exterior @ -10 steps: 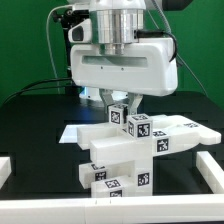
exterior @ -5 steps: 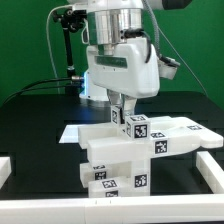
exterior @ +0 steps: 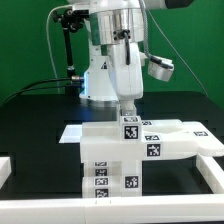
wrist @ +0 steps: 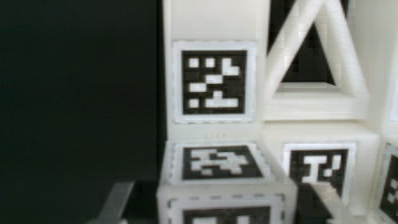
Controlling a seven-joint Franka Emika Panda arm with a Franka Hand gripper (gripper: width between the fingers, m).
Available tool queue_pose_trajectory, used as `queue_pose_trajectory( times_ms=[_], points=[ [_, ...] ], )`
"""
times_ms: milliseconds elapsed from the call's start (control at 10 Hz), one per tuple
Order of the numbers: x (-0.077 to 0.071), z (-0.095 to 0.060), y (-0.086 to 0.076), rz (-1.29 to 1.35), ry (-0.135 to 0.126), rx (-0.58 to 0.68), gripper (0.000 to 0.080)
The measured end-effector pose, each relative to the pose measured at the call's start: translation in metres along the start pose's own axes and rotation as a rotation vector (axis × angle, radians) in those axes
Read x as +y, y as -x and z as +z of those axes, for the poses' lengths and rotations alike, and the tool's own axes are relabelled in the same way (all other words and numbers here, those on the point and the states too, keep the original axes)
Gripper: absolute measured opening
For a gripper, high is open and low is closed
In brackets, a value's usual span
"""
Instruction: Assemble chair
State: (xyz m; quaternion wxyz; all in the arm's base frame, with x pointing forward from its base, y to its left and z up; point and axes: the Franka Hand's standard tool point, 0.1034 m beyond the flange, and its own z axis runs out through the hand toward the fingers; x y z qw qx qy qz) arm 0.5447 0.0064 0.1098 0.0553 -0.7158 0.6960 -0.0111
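Exterior view, landmark: the black table [exterior: 30, 125], with a white raised border [exterior: 15, 160] along its edges.
Exterior view, containers: the pictures show no container holding anything.
Exterior view, chair assembly [exterior: 112, 158]: white, blocky, standing on the table toward its front edge; several black-and-white marker tags [exterior: 153, 151] on its faces.
Exterior view, upper part: a long white bar [exterior: 175, 140] runs from the assembly toward the exterior view's right, above the table.
Exterior view, marker board [exterior: 72, 133]: flat on the table, just behind the assembly.
Exterior view, gripper [exterior: 127, 111]: reaches down from the arm onto the top of the assembly, at a small tagged piece [exterior: 129, 126].
Exterior view, claw state: I cannot tell; the fingers are too small and hidden against the white parts.
Wrist view, chair part [wrist: 217, 80]: white surface filling the right side of the frame, one large tag on it, two smaller tags nearer the camera.
Wrist view, fingers [wrist: 121, 200]: grey, blurred edges on either side of the nearest tagged block [wrist: 222, 165]; contact unclear.
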Motion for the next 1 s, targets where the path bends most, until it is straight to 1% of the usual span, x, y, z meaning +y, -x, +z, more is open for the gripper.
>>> queue_pose_trajectory(
  times_ms=[100, 200, 300, 400, 500, 600, 700, 800, 900, 1000],
  points=[
    [0.0, 0.0, 0.0, -0.004, 0.0, 0.0, 0.0332],
    [0.0, 0.0, 0.0, -0.005, 0.001, 0.0, 0.0523],
    [0.0, 0.0, 0.0, -0.006, 0.001, 0.0, 0.0612],
    [0.0, 0.0, 0.0, -0.008, 0.001, 0.0, 0.0612],
    [0.0, -0.001, 0.001, -0.011, 0.0, -0.002, 0.0642],
    [-0.002, -0.012, 0.004, -0.042, -0.009, -0.018, 0.0642],
    [-0.005, -0.029, 0.004, -0.066, -0.028, -0.038, 0.0648],
    [-0.007, -0.039, 0.003, -0.068, -0.038, -0.049, 0.0649],
    [-0.008, -0.04, 0.003, -0.07, -0.04, -0.049, 0.0649],
    [-0.006, -0.036, 0.003, -0.072, -0.033, -0.046, 0.0649]
  ],
)
